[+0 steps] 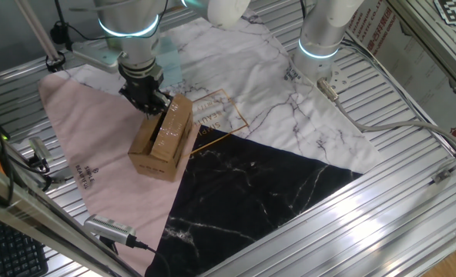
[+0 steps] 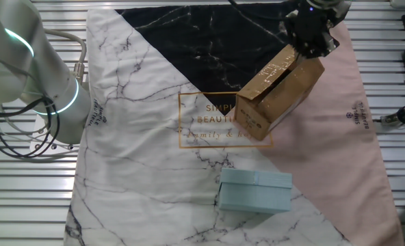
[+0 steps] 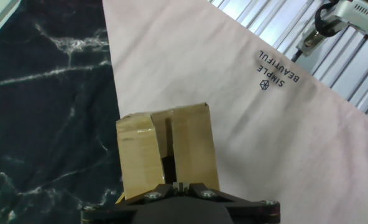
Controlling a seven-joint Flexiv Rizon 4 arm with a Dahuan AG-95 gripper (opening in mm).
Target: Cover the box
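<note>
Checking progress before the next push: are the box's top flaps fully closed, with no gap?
No: in the hand view a dark gap runs between the two top flaps of the box.

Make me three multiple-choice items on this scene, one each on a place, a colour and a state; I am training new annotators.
1. The box stands on the cloth's
A. pink part
B. white marble part
C. bare metal

2. The closed case on the cloth is
A. red
B. pale blue
C. yellow

3. The box's top flaps are
A. torn off
B. standing straight up
C. nearly closed, slit between

Key: 1 A, pink lies under it in the hand view; 2 B, seen in the other fixed view; 3 C, the hand view shows a dark slit.
</note>
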